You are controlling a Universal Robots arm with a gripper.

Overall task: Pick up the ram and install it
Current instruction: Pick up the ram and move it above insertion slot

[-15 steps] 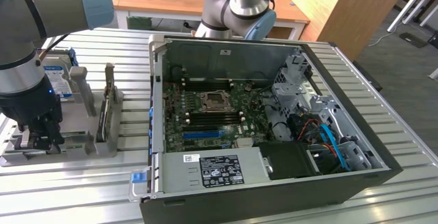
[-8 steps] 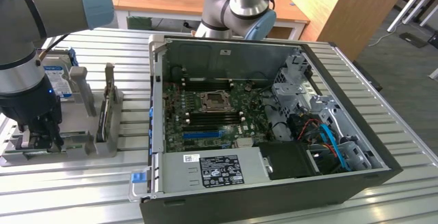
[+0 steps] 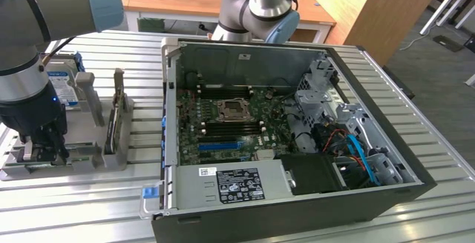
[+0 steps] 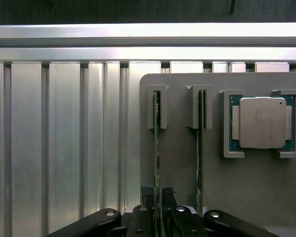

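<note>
End effector [image 3: 46,153] position: lowered onto the front of one grey fixture [image 3: 104,162] on the slatted worktop [image 3: 74,198]. In the wrist view the end effector [image 4: 158,193] straddled the ram [image 4: 157,148]. One of its fingers [image 4: 147,198] lay on each face of the stick, with no gap visible between finger and board. It was partly closed and gripping the ram, which stood on edge in its fixture slot.

Counts, wrist view:
- Two ram sticks. The second ram stick [image 4: 201,148] stood parallel, just beside the end effector, and was not gripped.
- One processor [image 4: 263,122], silver-topped, lay in its own recess beyond the second stick, apart from the end effector.

Counts, exterior view:
- One hard drive [image 3: 65,87] with a blue label stood behind the end effector on the same fixture.
- One thin dark board [image 3: 113,123] stood on edge near the end effector. Its kind could not be told.
- One open computer case [image 3: 297,221] lay well apart, toward the exterior view's right, with its motherboard [image 3: 230,126] exposed.

The exterior view did not resolve the grip, as the arm covered the ram. The wrist view supplied the grip, the slots and the processor.
</note>
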